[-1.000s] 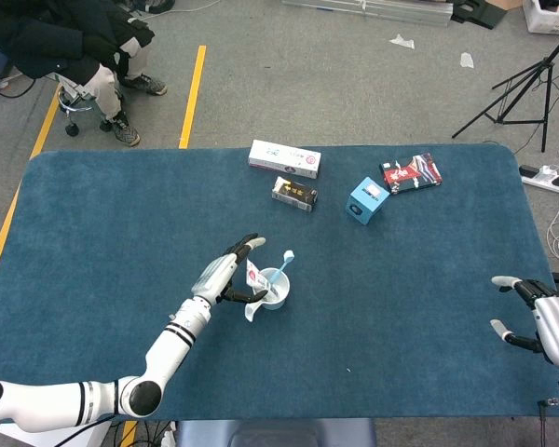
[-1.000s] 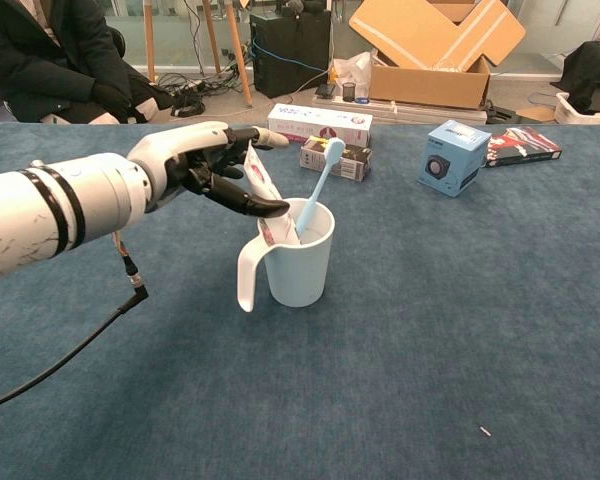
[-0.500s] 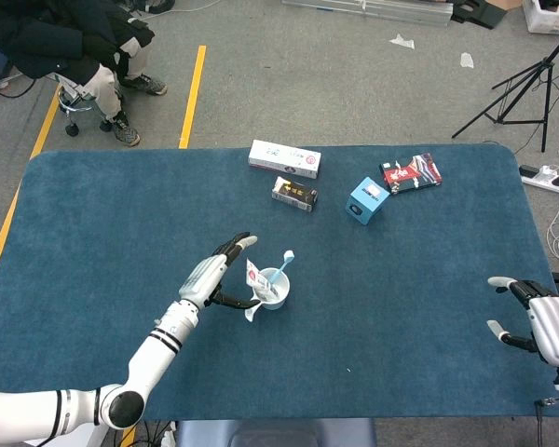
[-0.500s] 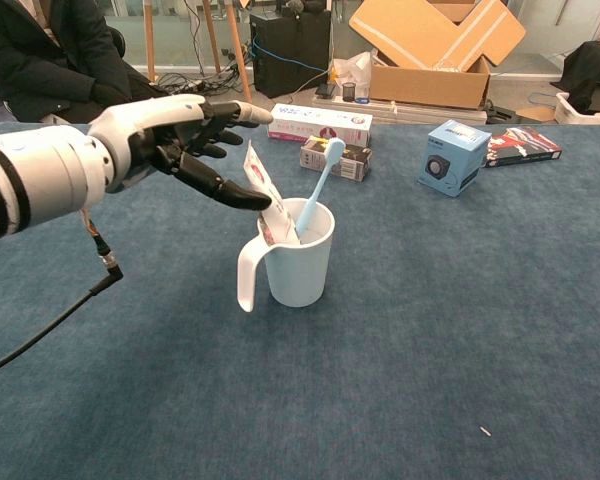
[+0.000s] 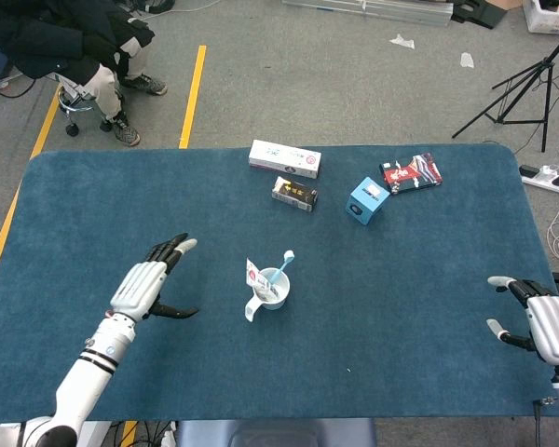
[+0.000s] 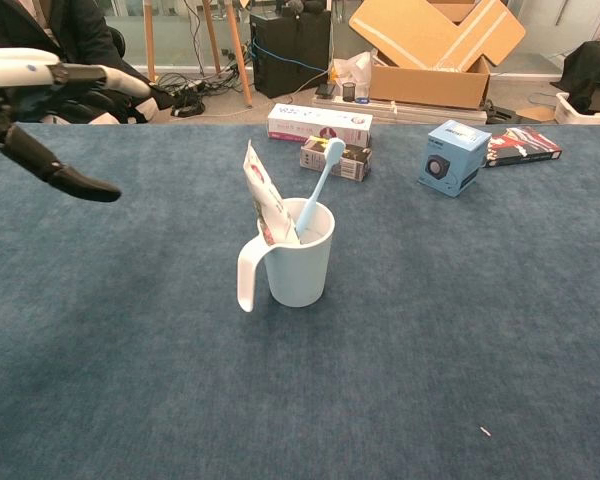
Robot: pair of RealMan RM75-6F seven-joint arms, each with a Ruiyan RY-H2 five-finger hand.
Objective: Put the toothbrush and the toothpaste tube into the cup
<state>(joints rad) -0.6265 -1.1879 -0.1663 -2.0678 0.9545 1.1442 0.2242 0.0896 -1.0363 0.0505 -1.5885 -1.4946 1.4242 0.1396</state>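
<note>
Blue felt covered the whole surface, and at this moment the cup stood alone near its middle with nothing of mine on it. Both things were inside: the toothbrush leaned against the rim with its pale blue head up, and the toothpaste tube stood beside it, its flat end sticking well above the rim. The cup was upright, handle toward me and to the left.

What had just changed was my left hand. Half a second before, its fingers were right at the tube; a second before, they were closed around it. Now I had pulled that hand well away to the left, fingers spread wide and holding nothing, and the tube had stayed put without tipping out. In the chest view only part of the hand showed at the left edge.

My right hand rested at the far right edge, fingers apart and empty, much where it had been all along.

I judged the task done: both items sat in the cup and the release had not disturbed them.

Beyond the cup, the white box, the dark box, the blue box and the dark packet lay untouched.
</note>
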